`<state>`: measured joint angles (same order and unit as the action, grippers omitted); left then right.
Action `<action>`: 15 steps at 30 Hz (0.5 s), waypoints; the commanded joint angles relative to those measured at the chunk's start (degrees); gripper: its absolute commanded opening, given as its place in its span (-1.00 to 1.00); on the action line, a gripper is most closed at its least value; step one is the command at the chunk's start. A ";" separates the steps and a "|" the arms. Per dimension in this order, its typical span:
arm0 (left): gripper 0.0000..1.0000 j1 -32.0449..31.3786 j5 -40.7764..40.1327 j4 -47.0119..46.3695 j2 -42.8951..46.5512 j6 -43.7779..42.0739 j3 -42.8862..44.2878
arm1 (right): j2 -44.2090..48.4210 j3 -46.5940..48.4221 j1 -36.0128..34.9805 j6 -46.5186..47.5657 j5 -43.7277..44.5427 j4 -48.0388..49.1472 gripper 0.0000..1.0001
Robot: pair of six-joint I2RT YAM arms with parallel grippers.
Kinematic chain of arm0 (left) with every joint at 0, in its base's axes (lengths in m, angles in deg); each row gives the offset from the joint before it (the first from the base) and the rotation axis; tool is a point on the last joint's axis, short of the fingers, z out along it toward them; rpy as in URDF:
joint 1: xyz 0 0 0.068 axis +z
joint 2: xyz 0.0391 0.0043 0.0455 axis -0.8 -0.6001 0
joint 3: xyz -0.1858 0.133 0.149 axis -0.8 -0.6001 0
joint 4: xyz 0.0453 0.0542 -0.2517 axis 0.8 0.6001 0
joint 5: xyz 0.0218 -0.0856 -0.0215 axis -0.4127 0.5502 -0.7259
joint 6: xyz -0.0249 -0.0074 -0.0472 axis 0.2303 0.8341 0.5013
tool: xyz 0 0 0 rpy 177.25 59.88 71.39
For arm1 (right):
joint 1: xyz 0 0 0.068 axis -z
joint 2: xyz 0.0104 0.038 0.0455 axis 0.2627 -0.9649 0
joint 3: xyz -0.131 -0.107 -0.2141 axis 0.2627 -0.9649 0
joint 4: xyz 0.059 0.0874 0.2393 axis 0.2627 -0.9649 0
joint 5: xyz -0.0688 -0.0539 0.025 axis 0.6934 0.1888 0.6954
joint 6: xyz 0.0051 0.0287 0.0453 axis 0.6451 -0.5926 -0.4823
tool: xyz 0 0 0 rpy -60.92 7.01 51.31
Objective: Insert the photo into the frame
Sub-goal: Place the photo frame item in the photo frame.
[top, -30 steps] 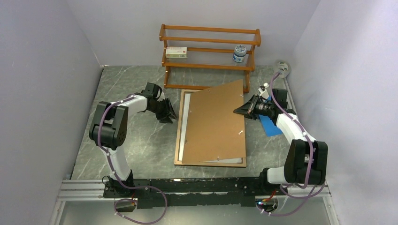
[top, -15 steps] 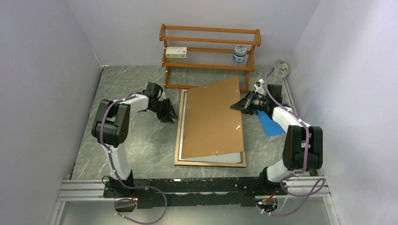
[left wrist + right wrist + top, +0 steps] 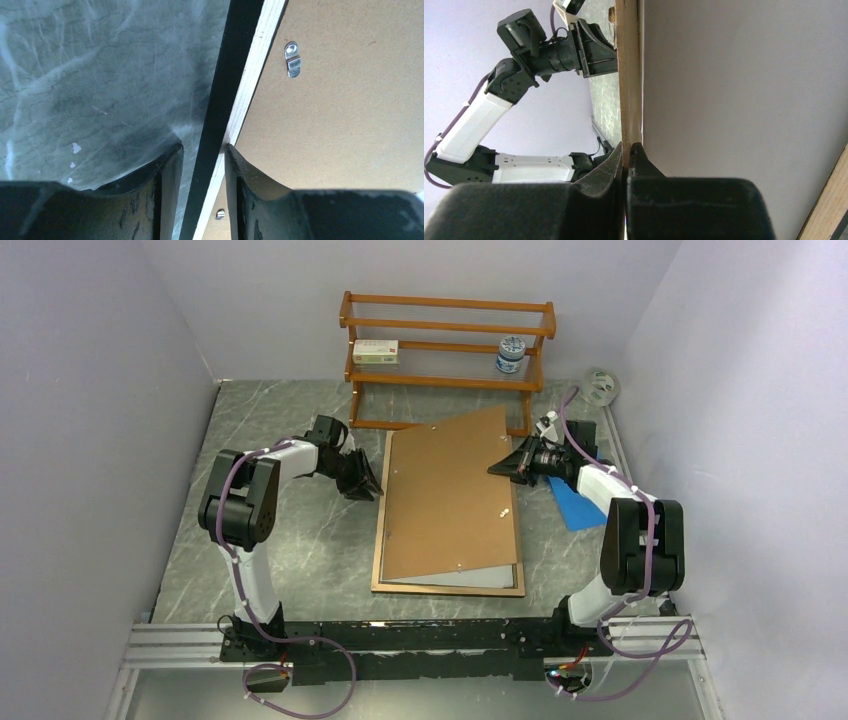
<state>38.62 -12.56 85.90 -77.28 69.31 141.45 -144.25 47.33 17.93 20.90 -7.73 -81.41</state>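
Backing board [image 3: 450, 495] has swung squarer over the photo [image 3: 490, 578] in the frame [image 3: 450, 591]

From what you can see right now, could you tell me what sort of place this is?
Probably a robot test cell: plain walls boxing in a marble-patterned table, an arm-mounting rail along its near edge, and a wooden rack.

The large rectangular picture frame [image 3: 449, 592], thin-bordered, lies flat and back up on the grey marbled tabletop [image 3: 290, 540]. It sits just in front of the wooden shelf rack [image 3: 446, 340], its long sides running away from the rack. The border is light wood-brown on top and black on its outer edge. Inside the frame lies the photo [image 3: 488, 577], a pale paper sheet. It shows only as a narrow strip at the end farthest from the rack; a flat brown board [image 3: 450, 500], lying askew, hides the rest.
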 commanded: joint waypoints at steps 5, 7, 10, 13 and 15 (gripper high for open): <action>-0.16 -0.37 -1.29 -0.91 -1.90 -0.73 0.89 | 0.21 4.47 -0.23 0.56 -3.08 -5.57 -1.00; -0.16 -0.37 -1.46 -0.91 -1.90 -0.73 0.87 | 0.87 3.90 -0.24 0.75 -3.13 -5.78 -1.00; -0.17 -0.41 -1.47 -1.16 -1.90 -0.49 0.69 | 1.97 2.87 -0.24 1.14 -2.73 -5.82 -1.00; -0.17 -0.43 -1.47 -1.17 -2.14 -0.47 0.73 | 2.77 2.17 -0.23 1.43 -2.52 -5.29 -1.00; -0.17 -0.47 -1.52 -1.14 -2.17 -0.48 0.70 | 3.05 2.15 -0.24 1.85 -1.95 -5.33 -1.00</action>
<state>38.62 -12.34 85.64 -77.65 69.53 141.58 -144.17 49.30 17.91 22.52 -7.73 -86.59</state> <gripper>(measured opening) 0.417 0.030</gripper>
